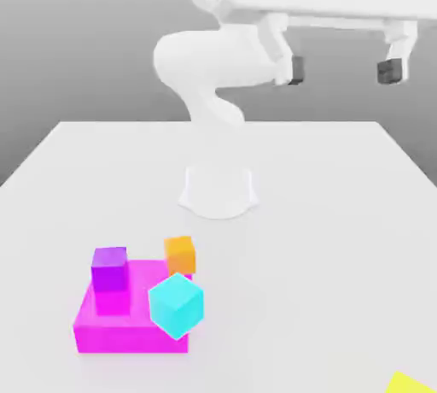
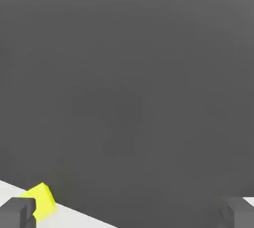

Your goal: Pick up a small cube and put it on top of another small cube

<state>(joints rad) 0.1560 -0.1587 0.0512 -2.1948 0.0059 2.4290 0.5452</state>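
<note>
On the exterior view's left, near the front of the white table [image 1: 77, 169], a flat magenta block [image 1: 128, 331] lies with a small purple cube [image 1: 109, 268] standing on its top. A larger cyan cube [image 1: 177, 304] sits tilted at the block's front corner, and the small orange cube [image 1: 180, 255] stands at the far edge, just beside the block — whether it rests on the block or on the table cannot be told. Its top face is free, so it seems ready to receive another cube.

Further right, the gripper [image 1: 341, 70] hangs high above the table, well apart from everything; its two dark fingers [image 1: 296, 69] stand wide open and hold nothing, probably because no approach has begun yet.

At the far right bottom corner, the yellow cube [image 1: 408, 383] lies near the table's edge, partly cut off; the hand view shows it [image 2: 42, 199] beside one fingertip.

No brand, label or writing can be read on any object.
</note>
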